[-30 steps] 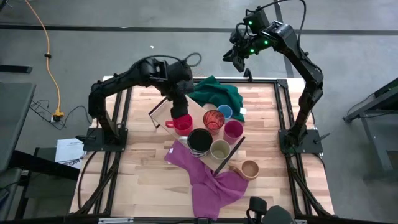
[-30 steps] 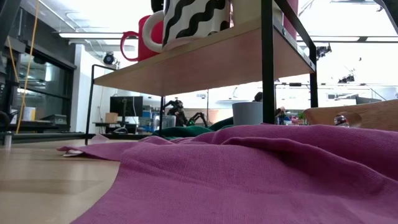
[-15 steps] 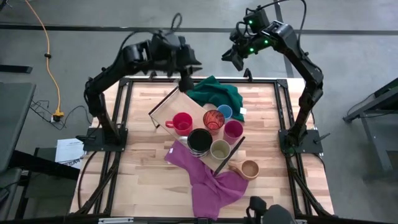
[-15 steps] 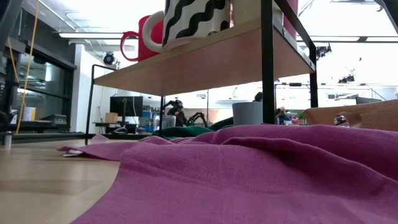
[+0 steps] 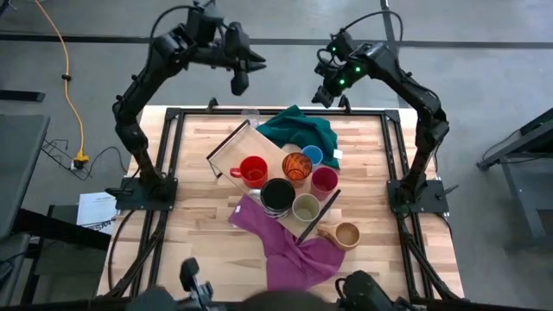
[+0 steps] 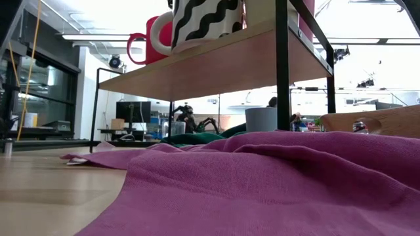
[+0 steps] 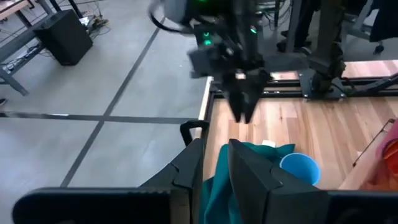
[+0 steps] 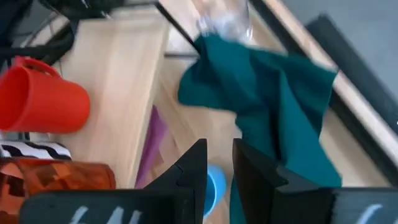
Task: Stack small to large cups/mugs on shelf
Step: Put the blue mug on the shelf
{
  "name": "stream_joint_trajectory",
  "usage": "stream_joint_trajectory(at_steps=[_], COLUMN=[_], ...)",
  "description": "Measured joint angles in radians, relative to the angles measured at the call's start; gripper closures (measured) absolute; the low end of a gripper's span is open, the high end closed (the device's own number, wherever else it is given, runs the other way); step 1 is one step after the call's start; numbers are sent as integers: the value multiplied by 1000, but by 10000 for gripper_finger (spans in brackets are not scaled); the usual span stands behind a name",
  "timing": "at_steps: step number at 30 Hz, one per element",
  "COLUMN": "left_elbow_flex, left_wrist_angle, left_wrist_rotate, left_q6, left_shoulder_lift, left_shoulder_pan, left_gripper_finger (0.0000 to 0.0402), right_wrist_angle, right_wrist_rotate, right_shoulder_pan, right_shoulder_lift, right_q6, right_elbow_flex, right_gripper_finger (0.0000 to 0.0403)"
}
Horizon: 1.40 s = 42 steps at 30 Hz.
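The shelf [image 5: 226, 149] stands slantwise on the table, a light board in a black frame. On it stand the red mug [image 5: 252, 170], the black wavy-striped mug [image 5: 276, 195], the orange patterned cup [image 5: 296, 164], the magenta cup [image 5: 324, 179] and the olive-beige cup [image 5: 306, 207]. The blue cup [image 5: 312, 155] sits by the green cloth, the tan mug [image 5: 346, 234] on the table near the purple cloth, and the clear glass [image 5: 251, 115] by the far edge. My left gripper [image 5: 240, 78] hangs high over the far edge, part open and empty. My right gripper [image 5: 323, 93] is open, also high there.
A green cloth [image 5: 298, 130] lies bunched at the far side behind the shelf. A purple cloth [image 5: 289, 250] spreads from under the shelf toward the near edge and fills the low view [image 6: 262, 183]. Bare wood lies to the table's left [image 5: 194, 225].
My left gripper has left the red mug on the shelf, risen high and swung back toward and past the table's far edge. The red mug stays upright where it stood. My right gripper has shifted slightly.
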Motion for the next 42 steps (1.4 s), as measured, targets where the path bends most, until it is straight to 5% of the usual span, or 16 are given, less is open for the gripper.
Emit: stream_joint_trajectory(at_steps=[17,26,42], left_elbow_flex=[0,0,-1], left_wrist_angle=[-10,-36,-59], left_wrist_rotate=[113,104,76], left_q6=[8,9,12], left_shoulder_lift=[0,0,0], left_shoulder_pan=[159,176,175], left_gripper_finger=[337,337,337], right_wrist_angle=[89,254,273], right_wrist_rotate=[-19,110,174], right_shoulder_pan=[25,56,141], right_shoulder_lift=[-152,-307,-291], right_q6=[85,242,289], right_elbow_flex=[-375,-634,-720], right_gripper_finger=[334,334,334])
